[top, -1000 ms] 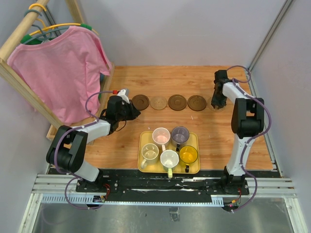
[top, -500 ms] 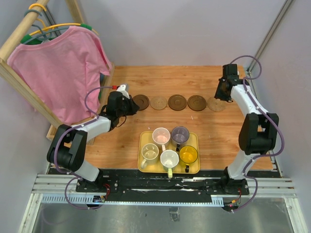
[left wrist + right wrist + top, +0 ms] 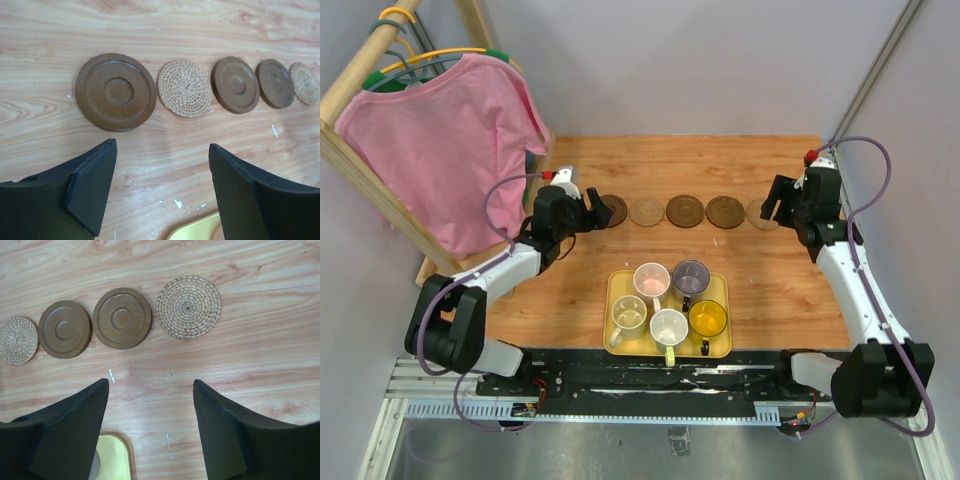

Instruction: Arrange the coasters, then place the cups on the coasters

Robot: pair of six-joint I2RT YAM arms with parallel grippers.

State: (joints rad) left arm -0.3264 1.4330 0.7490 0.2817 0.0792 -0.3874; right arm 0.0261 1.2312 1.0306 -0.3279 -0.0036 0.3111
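Top external: 5 coasters (image 3: 685,210) in row beyond yellow tray (image 3: 722,281) holding 5 cups (image 3: 669,325); left gripper (image 3: 162,192), right gripper (image 3: 150,427) both wide, seemingly empty.

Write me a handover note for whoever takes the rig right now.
Left hand: open, empty, near the row's left end.
Right hand: open, empty, near its right end.
Coasters: five in one row, three dark wooden, two woven. Arranging looks done.
Cups: all five on the yellow tray.
Left to do: set one cup on each coaster.
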